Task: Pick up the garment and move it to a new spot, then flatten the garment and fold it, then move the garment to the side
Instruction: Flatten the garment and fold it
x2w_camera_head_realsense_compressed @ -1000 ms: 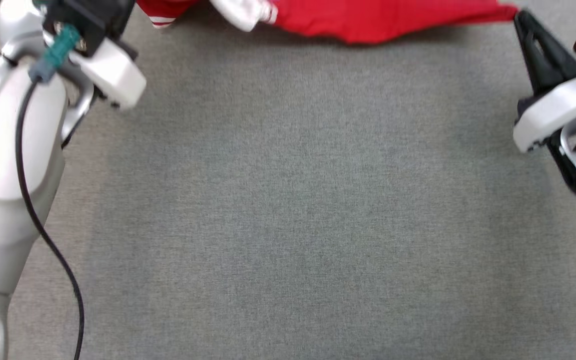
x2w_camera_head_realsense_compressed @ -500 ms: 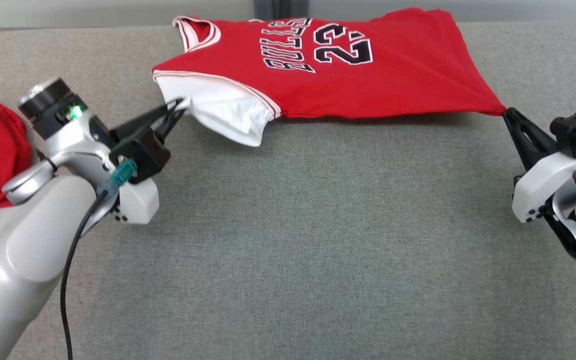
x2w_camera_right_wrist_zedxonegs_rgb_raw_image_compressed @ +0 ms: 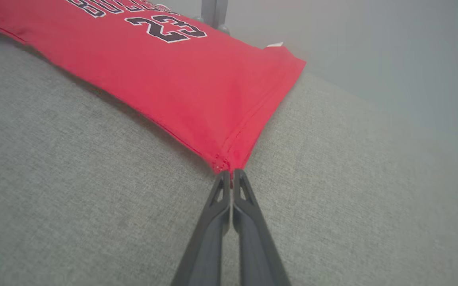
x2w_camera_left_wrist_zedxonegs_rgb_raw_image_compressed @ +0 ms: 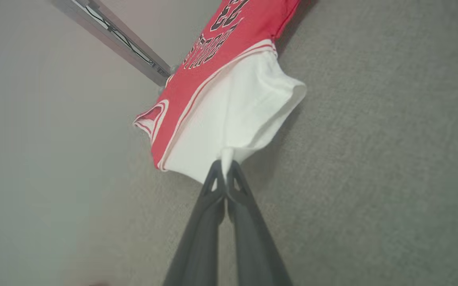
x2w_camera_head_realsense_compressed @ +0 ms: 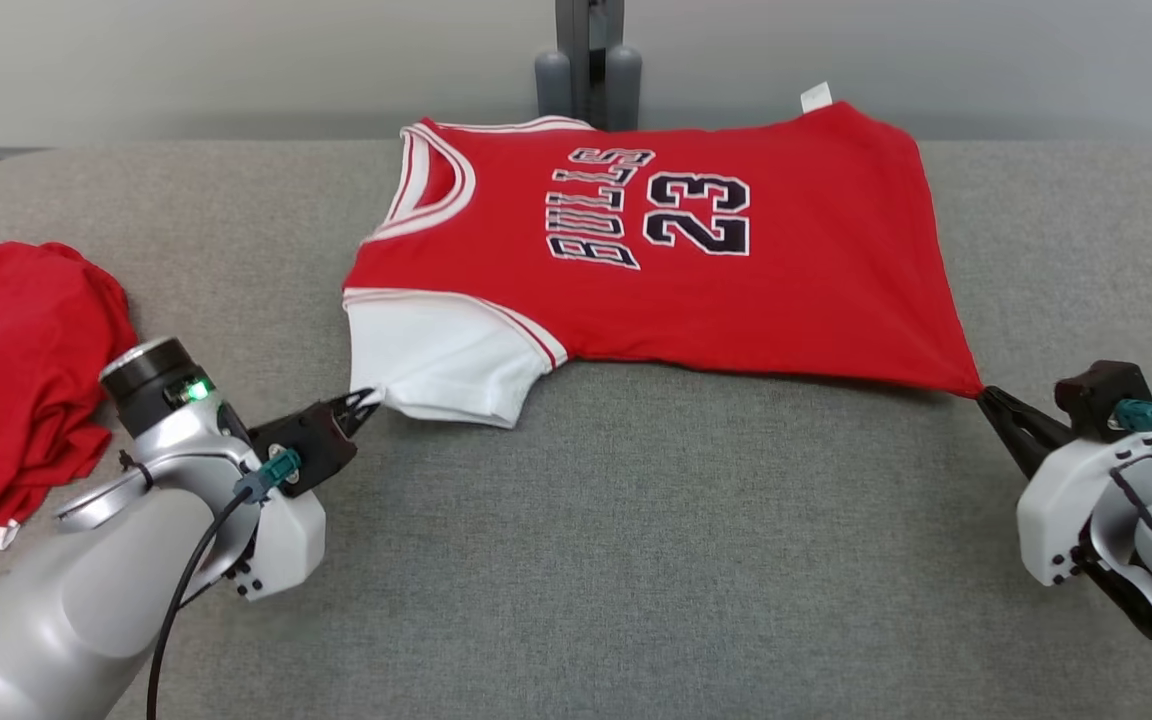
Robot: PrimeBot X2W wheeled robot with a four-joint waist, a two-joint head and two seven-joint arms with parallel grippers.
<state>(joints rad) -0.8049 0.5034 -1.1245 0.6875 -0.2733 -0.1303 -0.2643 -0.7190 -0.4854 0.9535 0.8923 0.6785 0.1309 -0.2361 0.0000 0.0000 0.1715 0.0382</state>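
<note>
My left gripper (x2w_camera_head_realsense_compressed: 364,402) clamps the jersey (x2w_camera_head_realsense_compressed: 736,290) by its white sleeve (x2w_camera_head_realsense_compressed: 446,360), my right gripper (x2w_camera_head_realsense_compressed: 986,399) by a hem corner. A crumpled red cloth (x2w_camera_head_realsense_compressed: 26,380) lies at left; a post (x2w_camera_head_realsense_compressed: 588,60) stands behind the table (x2w_camera_head_realsense_compressed: 636,560).

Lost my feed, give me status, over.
Both shut: left gripper on jersey sleeve, right gripper on hem corner. Spread on table. Red garment lies beside left arm.

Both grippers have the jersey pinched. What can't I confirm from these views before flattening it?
Jersey underside: all views, covered by its own top layer.
White tag at its far corner: head view, too small to read.
Other red garment: head view, cut by the left edge.
Cloth depth inside left gripper and right gripper: wrist views, hidden between shut fingers.
</note>
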